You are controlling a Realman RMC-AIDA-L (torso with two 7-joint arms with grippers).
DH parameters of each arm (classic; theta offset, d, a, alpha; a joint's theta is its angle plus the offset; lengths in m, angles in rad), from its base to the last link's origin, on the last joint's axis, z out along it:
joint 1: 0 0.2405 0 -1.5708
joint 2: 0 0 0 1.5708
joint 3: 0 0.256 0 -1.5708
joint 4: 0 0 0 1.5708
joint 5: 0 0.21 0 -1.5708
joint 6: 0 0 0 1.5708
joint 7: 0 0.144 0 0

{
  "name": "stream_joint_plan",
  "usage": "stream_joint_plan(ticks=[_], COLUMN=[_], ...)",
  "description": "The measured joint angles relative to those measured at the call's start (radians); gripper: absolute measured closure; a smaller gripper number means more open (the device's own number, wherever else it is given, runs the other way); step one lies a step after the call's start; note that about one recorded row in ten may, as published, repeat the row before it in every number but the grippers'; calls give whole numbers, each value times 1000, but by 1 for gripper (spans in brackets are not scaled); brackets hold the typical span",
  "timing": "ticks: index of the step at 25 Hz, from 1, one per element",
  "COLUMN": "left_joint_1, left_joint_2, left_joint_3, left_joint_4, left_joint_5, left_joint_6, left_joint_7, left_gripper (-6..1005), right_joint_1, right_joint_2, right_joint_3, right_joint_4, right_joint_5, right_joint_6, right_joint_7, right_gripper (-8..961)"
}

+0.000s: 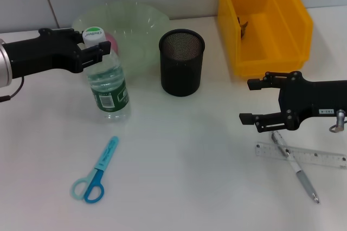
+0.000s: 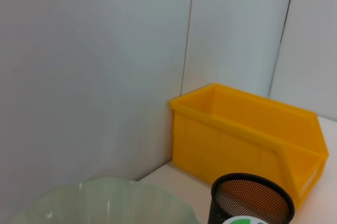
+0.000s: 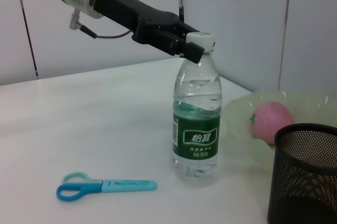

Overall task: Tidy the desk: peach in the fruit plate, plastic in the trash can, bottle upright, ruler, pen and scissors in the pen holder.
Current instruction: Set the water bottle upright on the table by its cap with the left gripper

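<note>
Bottle [image 1: 108, 87] upright | our left gripper [image 1: 92, 46] fingers clamp its cap, steadying | right gripper [image 1: 257, 101] fingers apart above pen [image 1: 295, 168]

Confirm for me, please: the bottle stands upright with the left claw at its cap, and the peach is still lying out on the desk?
Not quite. The bottle is upright with the left claw at its cap, but the peach already sits in the fruit plate, as the right wrist view shows.
</note>
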Motion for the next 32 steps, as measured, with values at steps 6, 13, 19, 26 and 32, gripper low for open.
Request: stream_joint_plan(ticks=[6,13,19,26,32], left_joint_1=[-3,-4,-5,-5,-5], left_joint_2=[1,2,2,1,0], left_joint_3=[-8,-10,-10,-11,-13], left_joint_4=[-61,-73,-87,-95,-107], left_joint_5=[-50,-52,-56,-60,-65], left_joint_6=[-1,-1,-2,-3,-3], left_joint_7=[59,72,85,91,95], left_gripper=[553,553,553,553,553], right_joint_1=[1,1,1,2,2], right_joint_2=[0,0,0,0,0], right_joint_3=[0,0,-1,-2,-2], right_joint_4=[-1,1,1,1,3], right_joint_5=[-1,-1,-1,-3,-3], right_joint_6=[0,0,0,1,2], right_joint_7=[1,2,2,2,2], right_gripper=[108,108,108,108,108])
